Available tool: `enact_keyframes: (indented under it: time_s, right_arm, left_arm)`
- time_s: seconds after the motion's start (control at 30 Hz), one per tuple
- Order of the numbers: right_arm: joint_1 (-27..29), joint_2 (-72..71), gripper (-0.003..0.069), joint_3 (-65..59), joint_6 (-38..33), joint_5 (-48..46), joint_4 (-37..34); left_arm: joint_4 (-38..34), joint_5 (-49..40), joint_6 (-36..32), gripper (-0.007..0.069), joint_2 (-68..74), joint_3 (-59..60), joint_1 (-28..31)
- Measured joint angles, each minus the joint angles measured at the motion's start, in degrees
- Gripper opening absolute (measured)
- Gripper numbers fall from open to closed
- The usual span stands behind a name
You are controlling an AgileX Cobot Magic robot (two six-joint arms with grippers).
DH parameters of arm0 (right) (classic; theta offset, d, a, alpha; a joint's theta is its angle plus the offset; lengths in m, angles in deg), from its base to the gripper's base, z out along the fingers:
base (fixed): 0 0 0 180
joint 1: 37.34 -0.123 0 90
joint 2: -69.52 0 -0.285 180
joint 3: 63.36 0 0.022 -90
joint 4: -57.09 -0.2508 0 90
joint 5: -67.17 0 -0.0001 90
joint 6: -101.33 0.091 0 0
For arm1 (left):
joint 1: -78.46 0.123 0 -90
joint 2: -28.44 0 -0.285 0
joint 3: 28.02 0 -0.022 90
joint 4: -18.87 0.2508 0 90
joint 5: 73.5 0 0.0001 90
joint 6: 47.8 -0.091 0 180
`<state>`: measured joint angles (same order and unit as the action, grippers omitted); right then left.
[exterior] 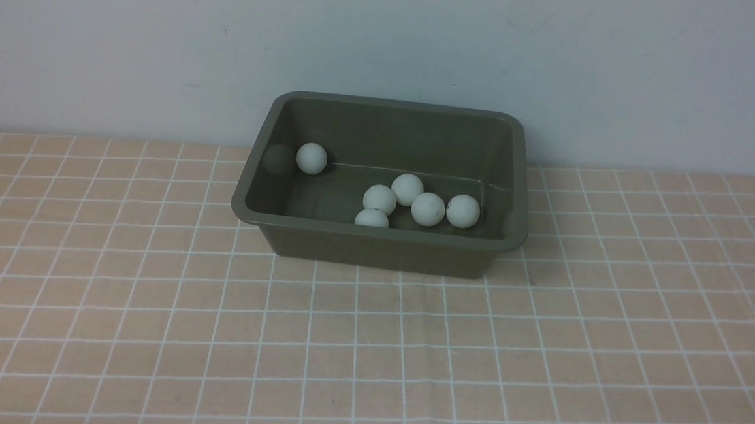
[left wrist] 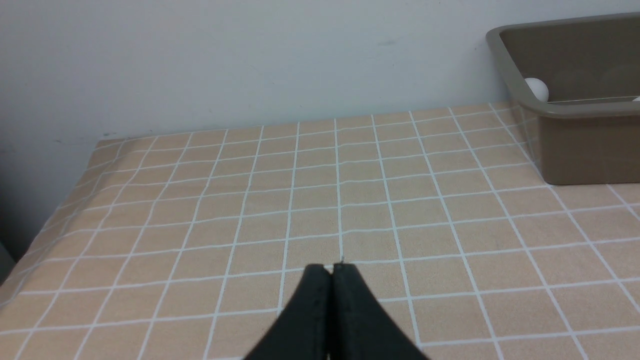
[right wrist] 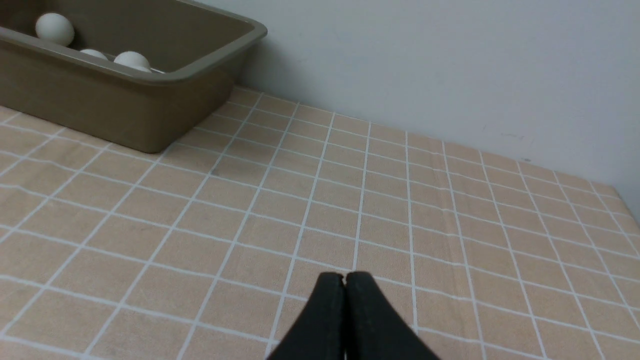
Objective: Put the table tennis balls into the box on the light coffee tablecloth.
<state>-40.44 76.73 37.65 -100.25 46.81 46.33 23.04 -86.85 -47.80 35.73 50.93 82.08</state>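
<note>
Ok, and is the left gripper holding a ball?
No, the left gripper is shut with nothing between its fingertips.

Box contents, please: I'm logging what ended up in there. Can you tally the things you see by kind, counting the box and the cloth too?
White balls, all in the box: 6 visible; the near wall may hide more
Green box: 1
Light tan cloth: 1
Total: 8 visible
</note>
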Motion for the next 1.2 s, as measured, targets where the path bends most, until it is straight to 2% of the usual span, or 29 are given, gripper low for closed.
enact_keyframes:
  time_s: [1.2]
  right_arm:
    - [0.0,0.0,-0.0018,0.2,0.0,-1.2,0.2]
  left_arm:
    - [-0.1,0.0,0.0,-0.0069,0.0,0.0,0.0]
